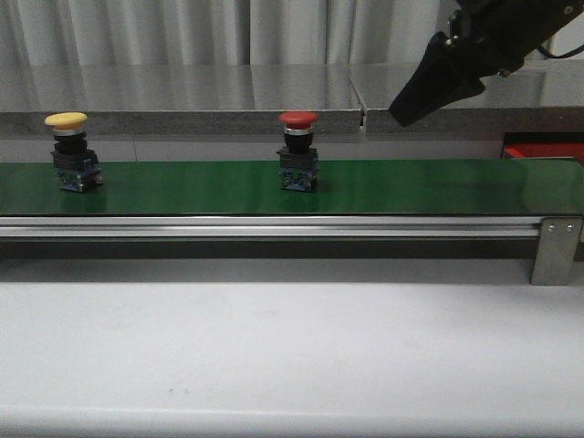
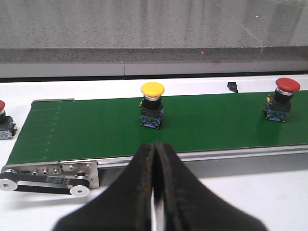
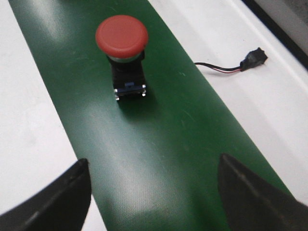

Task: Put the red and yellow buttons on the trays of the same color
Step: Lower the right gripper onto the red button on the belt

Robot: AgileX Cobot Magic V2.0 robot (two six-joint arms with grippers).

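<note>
Front view shows two buttons standing upright on the long green belt (image 1: 411,187). The yellow button (image 1: 71,151) is at the left end. The red button (image 1: 298,151) is near the middle. The red tray (image 1: 543,151) peeks out at the far right, just behind the far side of the belt. No yellow tray can be seen.

The right gripper (image 3: 154,192) hangs above the belt with its jaws spread wide, and the red button sits a little way ahead of it. It holds nothing. The left gripper (image 2: 155,187) has its two fingers pressed together with nothing between them. It points at the yellow button from the near side.

Each button looks hard and stiff, so a squeeze should not hurt it. The round cap on top is smooth and may slip. It is also wider than the rest. The black square body under the cap has flat sides, so that looks like the best place to hold. The buttons are tall and thin at the bottom, so a bump could tip them over. They look small and light.

A thin wire with a black plug (image 3: 253,58) lies on the white tabletop (image 1: 274,356) beside the belt.
</note>
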